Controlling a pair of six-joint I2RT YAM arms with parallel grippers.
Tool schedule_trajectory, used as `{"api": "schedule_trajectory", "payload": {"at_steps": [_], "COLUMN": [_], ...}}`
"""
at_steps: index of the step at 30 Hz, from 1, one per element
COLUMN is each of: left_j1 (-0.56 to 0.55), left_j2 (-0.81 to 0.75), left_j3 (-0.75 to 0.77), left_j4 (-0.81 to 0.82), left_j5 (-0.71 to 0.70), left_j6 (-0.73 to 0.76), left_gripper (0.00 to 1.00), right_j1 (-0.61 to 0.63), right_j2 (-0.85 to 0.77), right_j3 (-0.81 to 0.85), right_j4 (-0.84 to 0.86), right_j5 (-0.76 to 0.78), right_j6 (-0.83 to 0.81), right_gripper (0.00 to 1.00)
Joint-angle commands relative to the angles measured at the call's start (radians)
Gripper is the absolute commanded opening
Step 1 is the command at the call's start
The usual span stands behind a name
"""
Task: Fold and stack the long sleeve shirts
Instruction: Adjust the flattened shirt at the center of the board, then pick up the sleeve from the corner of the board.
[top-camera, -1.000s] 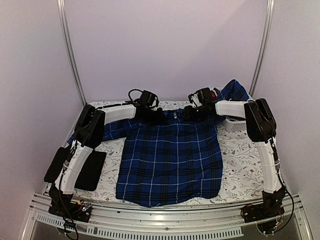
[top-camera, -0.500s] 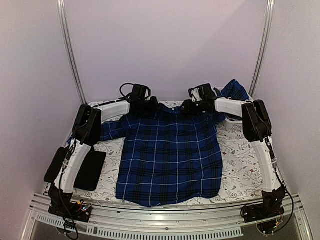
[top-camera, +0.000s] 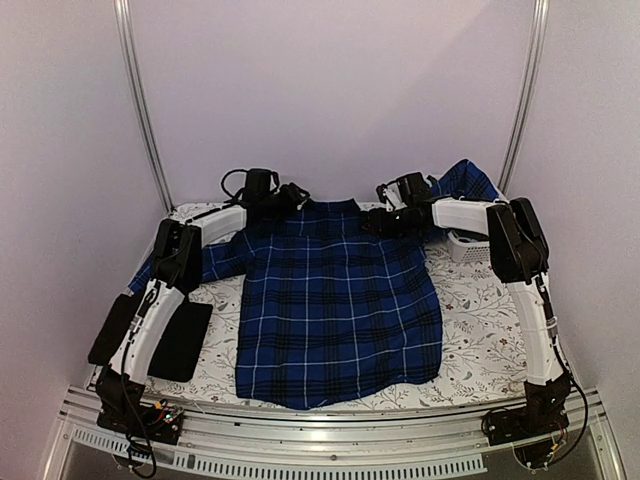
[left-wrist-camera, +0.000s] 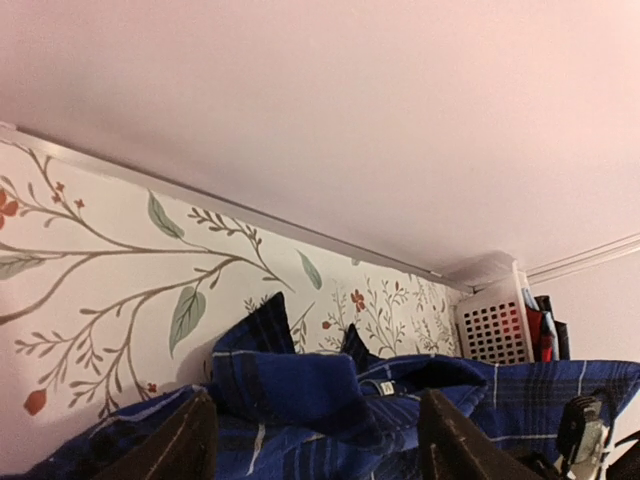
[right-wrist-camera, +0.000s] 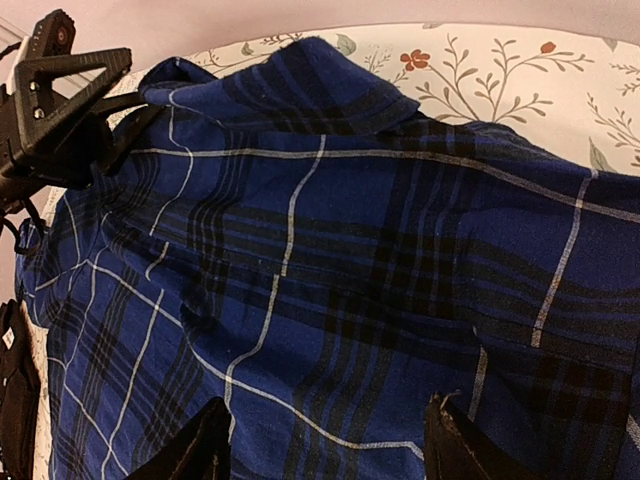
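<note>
A black shirt (top-camera: 185, 340) lies flat at the lower left. The left gripper (top-camera: 292, 196), fingers apart, is at the collar (left-wrist-camera: 290, 375) of the blue plaid shirt (top-camera: 340, 300) spread in the middle. The right gripper (top-camera: 385, 222) is apart too, over its shoulder. One sleeve (top-camera: 468, 180) seems to lie over the white basket (top-camera: 462, 246) at the right, so a fold may snag there and tug it. Something red (left-wrist-camera: 543, 340) sits inside.

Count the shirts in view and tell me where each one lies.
2. The blue plaid shirt lies spread out in the middle. A black shirt, seemingly folded, lies at the near left beside the left arm. The basket may hide more.
</note>
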Motion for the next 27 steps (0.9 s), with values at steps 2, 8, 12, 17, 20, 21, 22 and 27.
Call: {"api": "schedule_trajectory", "payload": {"at_steps": [2, 8, 12, 17, 20, 21, 22, 27], "left_j1": [0.035, 0.052, 0.068, 0.144, 0.187, 0.201, 0.215, 0.309], "left_j2": [-0.16, -0.411, -0.636, -0.919, -1.039, -1.072, -1.101, -1.217], "left_j3": [-0.084, -0.406, -0.719, -1.076, -1.185, -1.214, -1.243, -1.374], "left_j4": [0.036, 0.026, 0.034, -0.009, -0.1, -0.133, -0.16, -0.27], "left_j5": [0.032, 0.046, -0.006, -0.118, -0.192, -0.226, -0.264, -0.389], "left_j6": [0.08, 0.142, 0.196, 0.23, 0.258, 0.262, 0.268, 0.264], "left_gripper": [0.7, 0.64, 0.59, 0.57, 0.57, 0.57, 0.56, 0.57], "right_j1": [0.006, 0.027, 0.053, 0.079, 0.084, 0.084, 0.085, 0.101], "right_j2": [-0.037, -0.007, -0.019, -0.045, -0.049, -0.049, -0.049, -0.071], "right_j3": [-0.002, 0.012, -0.02, -0.054, -0.048, -0.048, -0.049, -0.074], "right_j4": [-0.015, -0.007, 0.009, 0.032, 0.046, 0.052, 0.056, 0.085], "right_j5": [-0.019, -0.04, -0.042, -0.027, -0.018, -0.022, -0.024, -0.033], "right_j6": [-0.024, 0.001, 0.014, 0.023, 0.03, 0.035, 0.039, 0.062], "right_gripper": [0.65, 0.58, 0.53, 0.5, 0.5, 0.49, 0.49, 0.48]}}
